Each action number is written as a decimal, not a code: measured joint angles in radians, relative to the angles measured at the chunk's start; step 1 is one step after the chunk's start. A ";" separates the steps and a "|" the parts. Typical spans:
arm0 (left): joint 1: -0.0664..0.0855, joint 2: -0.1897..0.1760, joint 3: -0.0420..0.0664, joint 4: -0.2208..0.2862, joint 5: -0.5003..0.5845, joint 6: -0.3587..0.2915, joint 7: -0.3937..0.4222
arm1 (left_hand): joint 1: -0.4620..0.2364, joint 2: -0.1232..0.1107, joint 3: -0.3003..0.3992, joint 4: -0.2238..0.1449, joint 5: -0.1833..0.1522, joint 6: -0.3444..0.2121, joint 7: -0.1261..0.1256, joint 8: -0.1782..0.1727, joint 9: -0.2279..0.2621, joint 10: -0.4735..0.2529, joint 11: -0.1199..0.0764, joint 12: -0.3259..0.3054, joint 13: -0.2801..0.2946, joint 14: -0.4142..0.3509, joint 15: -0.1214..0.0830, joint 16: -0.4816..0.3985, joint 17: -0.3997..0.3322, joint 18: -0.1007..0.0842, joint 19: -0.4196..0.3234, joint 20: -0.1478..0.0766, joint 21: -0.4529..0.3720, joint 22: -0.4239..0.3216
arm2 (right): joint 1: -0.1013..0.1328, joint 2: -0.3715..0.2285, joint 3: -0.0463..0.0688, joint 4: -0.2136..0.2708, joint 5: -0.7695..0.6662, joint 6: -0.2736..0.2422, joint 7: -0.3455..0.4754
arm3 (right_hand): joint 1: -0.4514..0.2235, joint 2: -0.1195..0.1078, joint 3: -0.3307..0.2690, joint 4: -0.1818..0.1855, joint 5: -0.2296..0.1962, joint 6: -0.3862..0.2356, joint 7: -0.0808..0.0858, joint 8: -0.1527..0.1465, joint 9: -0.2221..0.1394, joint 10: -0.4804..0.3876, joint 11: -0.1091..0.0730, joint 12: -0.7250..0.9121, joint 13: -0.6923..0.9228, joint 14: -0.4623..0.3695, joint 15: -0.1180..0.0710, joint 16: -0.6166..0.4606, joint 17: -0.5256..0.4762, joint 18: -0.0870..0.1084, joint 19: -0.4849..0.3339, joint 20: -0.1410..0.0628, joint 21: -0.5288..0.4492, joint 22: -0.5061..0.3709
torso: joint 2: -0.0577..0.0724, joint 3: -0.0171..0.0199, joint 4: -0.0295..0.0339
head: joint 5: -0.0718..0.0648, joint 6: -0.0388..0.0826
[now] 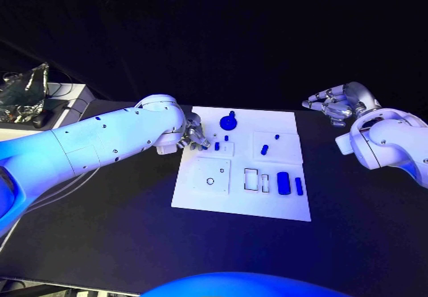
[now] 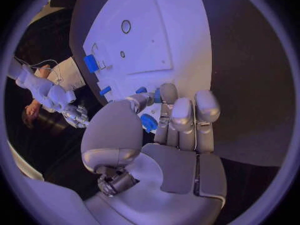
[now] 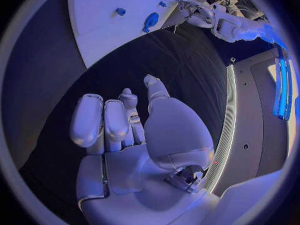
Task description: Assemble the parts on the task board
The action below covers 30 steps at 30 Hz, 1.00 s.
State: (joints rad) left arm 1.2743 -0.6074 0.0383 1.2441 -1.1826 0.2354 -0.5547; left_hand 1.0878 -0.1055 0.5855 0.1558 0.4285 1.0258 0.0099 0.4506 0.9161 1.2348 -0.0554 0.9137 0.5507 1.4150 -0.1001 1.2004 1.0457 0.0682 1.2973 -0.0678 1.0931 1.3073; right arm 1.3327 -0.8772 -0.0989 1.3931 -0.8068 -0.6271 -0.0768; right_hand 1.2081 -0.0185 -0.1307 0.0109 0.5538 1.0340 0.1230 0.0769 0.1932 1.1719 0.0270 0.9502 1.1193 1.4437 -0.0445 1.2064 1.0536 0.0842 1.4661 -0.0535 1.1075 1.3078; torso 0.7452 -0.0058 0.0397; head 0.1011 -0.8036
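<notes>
While the left hand (image 1: pixel 193 137) is hovering at the board's (image 1: pixel 234 204) left edge, I am judging it to be closing on a small blue part (image 2: pixel 149 122) that is sitting right at its fingertips (image 2: pixel 142 101) (whether it is truly pinched, I cannot tell). I am planning to firm the grasp before lifting, and to keep clear of the blue peg (image 1: pixel 217 146) just beyond the fingers. The right hand (image 1: pixel 337 101) is waiting off the board, fingers curled, holding nothing.
</notes>
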 measured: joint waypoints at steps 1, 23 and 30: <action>0.000 0.000 0.000 0.000 0.000 0.000 0.000 | 0.000 0.000 0.000 0.000 0.000 0.000 0.000 0.000 0.000 0.000 0.000 0.000 0.000 0.000 0.000 0.000 0.001 0.000 0.000 0.000 0.000 0.000 | 0.000 0.000 0.000 0.000 0.000 0.000 0.000 | 0.000 0.000 0.000 0.000 0.000 0.000 0.000 0.000 0.000 0.000 0.000 0.000 0.000 0.000 0.000 0.000 0.000 0.000 0.000 0.000 0.000 0.000 | 0.000 -0.0001 0.0000 | 0.000 0.000; -0.003 0.001 -0.004 -0.011 0.021 -0.027 -0.001 | 0.010 0.079 -0.310 0.067 0.006 0.016 -0.024 -0.006 -0.016 0.002 -0.017 0.000 0.002 0.000 0.000 -0.006 -0.008 0.000 0.005 -0.013 0.000 0.000 | 0.000 -0.001 0.000 0.000 0.000 0.000 0.001 | 0.000 0.000 0.000 0.000 0.000 0.000 0.000 0.000 0.000 0.000 0.000 0.000 0.000 0.000 0.000 0.000 -0.002 0.000 0.000 0.000 0.000 0.000 | -0.001 0.0003 0.0006 | -0.001 0.000; -0.005 0.002 -0.005 -0.010 0.029 -0.038 -0.001 | 0.017 0.086 -0.393 0.119 0.006 0.021 -0.022 -0.006 -0.018 0.008 -0.018 0.000 0.004 0.000 0.000 -0.006 -0.010 0.000 0.005 -0.013 0.000 0.000 | 0.000 -0.001 0.000 0.000 0.000 0.000 0.001 | 0.000 0.000 0.000 0.000 0.000 0.000 0.000 0.000 0.000 0.001 0.001 0.000 0.000 0.000 0.000 0.000 -0.003 0.000 0.000 0.000 0.000 0.000 | -0.001 0.0000 0.0008 | -0.003 -0.002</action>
State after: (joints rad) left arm 1.2695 -0.6050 0.0329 1.2342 -1.1533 0.1974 -0.5554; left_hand 1.1051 -0.0199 0.1922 0.2744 0.4346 1.0470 -0.0120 0.4448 0.8979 1.2425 -0.0733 0.9138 0.5549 1.4150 -0.1001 1.1947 1.0358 0.0682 1.3026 -0.0806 1.0931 1.3073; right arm 1.3327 -0.8783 -0.0988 1.3933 -0.8064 -0.6276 -0.0762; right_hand 1.2081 -0.0185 -0.1307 0.0109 0.5538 1.0340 0.1229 0.0769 0.1933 1.1732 0.0282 0.9502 1.1191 1.4437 -0.0446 1.2064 1.0502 0.0842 1.4661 -0.0535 1.1075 1.3075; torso 0.7447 -0.0058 0.0405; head 0.0984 -0.8059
